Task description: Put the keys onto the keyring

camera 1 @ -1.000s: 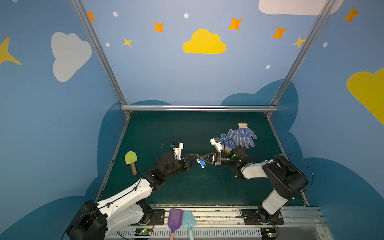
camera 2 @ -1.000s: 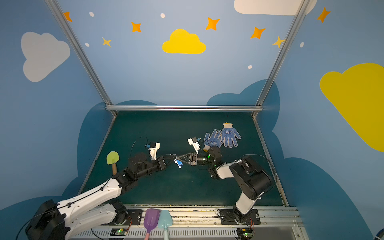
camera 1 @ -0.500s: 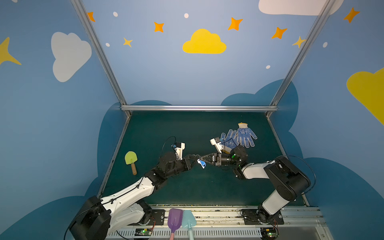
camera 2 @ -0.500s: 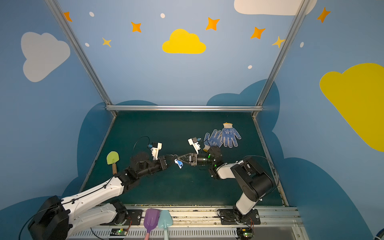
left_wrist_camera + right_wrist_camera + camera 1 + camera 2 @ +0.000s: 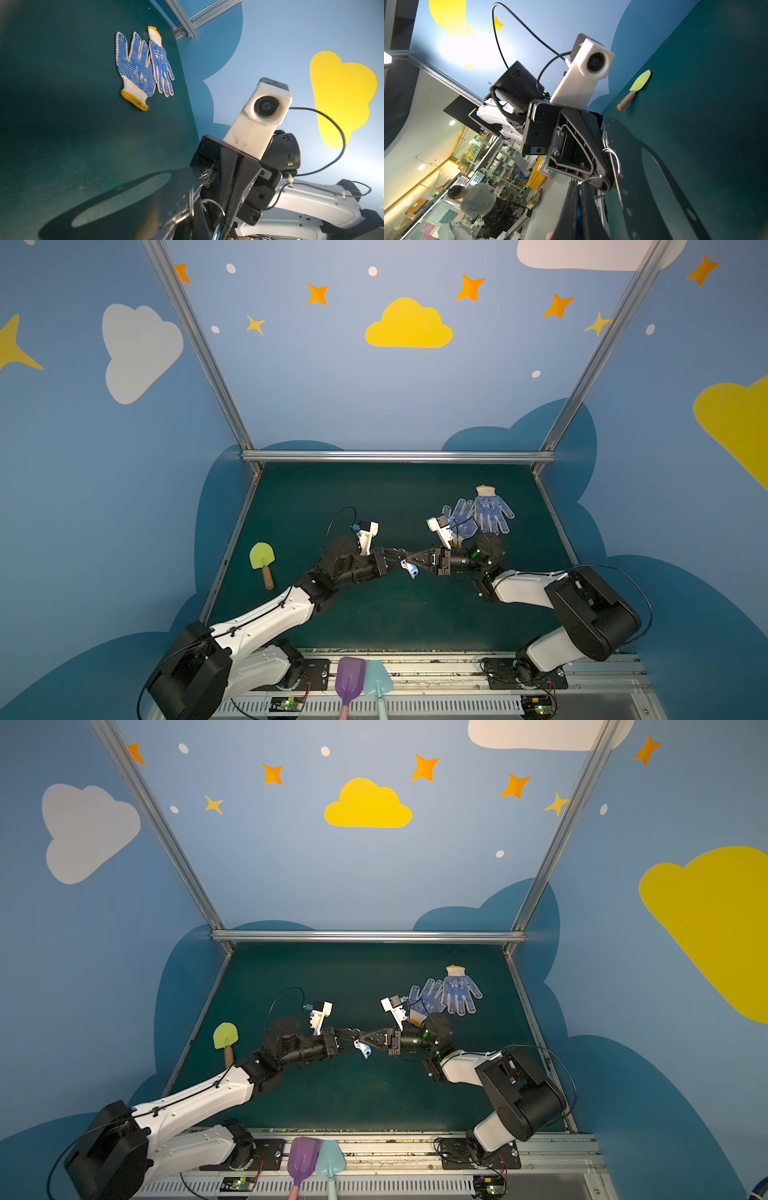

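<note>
Both grippers meet tip to tip above the middle of the green mat. My left gripper (image 5: pixel 396 553) (image 5: pixel 350 1032) is shut on the keyring (image 5: pixel 124 199), made of thin metal wire. Its small wire rings (image 5: pixel 192 202) show at the fingertips. The keyring also shows in the right wrist view. My right gripper (image 5: pixel 409 563) (image 5: pixel 362 1042) is shut on the keys (image 5: pixel 412 571) (image 5: pixel 365 1051). Their blue and white piece hangs just below the tips. A strip of blue shows between my right fingers (image 5: pixel 572 212), which are by the wire rings.
A pair of blue-dotted gloves (image 5: pixel 478 514) (image 5: pixel 143 66) lies at the back right of the mat. A green spade with a wooden handle (image 5: pixel 262 560) (image 5: pixel 636 86) lies at the left. A purple spade (image 5: pixel 349 680) and a light blue one (image 5: pixel 377 682) rest on the front rail.
The left arm has shifted slightly to the right. Both grippers stay shut and tip to tip with the keys between them.
</note>
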`<state>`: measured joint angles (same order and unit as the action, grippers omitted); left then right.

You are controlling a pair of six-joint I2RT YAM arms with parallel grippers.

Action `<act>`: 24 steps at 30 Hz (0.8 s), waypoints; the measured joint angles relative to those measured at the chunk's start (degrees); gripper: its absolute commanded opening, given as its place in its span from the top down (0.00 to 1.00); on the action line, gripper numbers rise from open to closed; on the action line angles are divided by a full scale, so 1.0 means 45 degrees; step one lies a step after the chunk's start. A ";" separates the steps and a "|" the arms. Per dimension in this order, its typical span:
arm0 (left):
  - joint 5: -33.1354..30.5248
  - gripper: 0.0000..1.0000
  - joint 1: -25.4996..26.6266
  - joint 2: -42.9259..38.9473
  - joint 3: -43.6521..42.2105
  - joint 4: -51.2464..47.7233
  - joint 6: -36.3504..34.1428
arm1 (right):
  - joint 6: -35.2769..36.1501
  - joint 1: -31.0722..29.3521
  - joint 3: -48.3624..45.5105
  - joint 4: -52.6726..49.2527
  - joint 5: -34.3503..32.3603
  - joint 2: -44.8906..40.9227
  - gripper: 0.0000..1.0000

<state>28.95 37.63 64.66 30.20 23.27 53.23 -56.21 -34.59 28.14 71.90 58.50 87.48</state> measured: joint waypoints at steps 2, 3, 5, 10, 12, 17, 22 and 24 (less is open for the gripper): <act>0.0311 0.82 -0.0136 -0.0175 0.0000 -0.0155 0.0029 | 0.0039 0.0000 0.0000 0.0019 0.0194 -0.0097 1.00; 0.0379 0.78 -0.0199 -0.0262 0.0000 -0.0291 0.0049 | 0.0068 0.0000 0.0000 0.0044 0.0277 -0.0155 1.00; 0.0554 0.73 -0.0311 -0.0520 0.0000 -0.0670 0.0068 | 0.0131 0.0000 0.0005 0.0073 0.0452 -0.0282 1.00; 0.0578 0.66 -0.0544 -0.1656 0.0000 -0.1904 -0.0049 | 0.0165 -0.0010 0.0092 0.0306 0.1078 -0.0491 1.00; 0.0267 0.59 -0.0792 -0.2312 -0.0024 -0.2696 -0.0175 | 0.0155 -0.0005 0.0272 0.0578 0.1360 -0.0597 1.00; -0.0277 0.59 -0.1137 -0.3973 -0.0068 -0.4172 -0.0427 | 0.0102 0.0024 0.0631 0.1064 0.1642 -0.0933 1.00; -0.0491 0.55 -0.1413 -0.4595 0.0277 -0.5489 -0.1049 | -0.0073 0.0024 0.0753 0.1190 0.1904 -0.0952 1.00; -0.0549 0.51 -0.1511 -0.4605 0.0743 -0.6028 -0.1409 | -0.0097 0.0024 0.0855 0.1239 0.2001 -0.0952 1.00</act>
<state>26.48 30.83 43.94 33.54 -3.86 46.89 -56.64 -34.48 31.99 77.47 67.51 83.20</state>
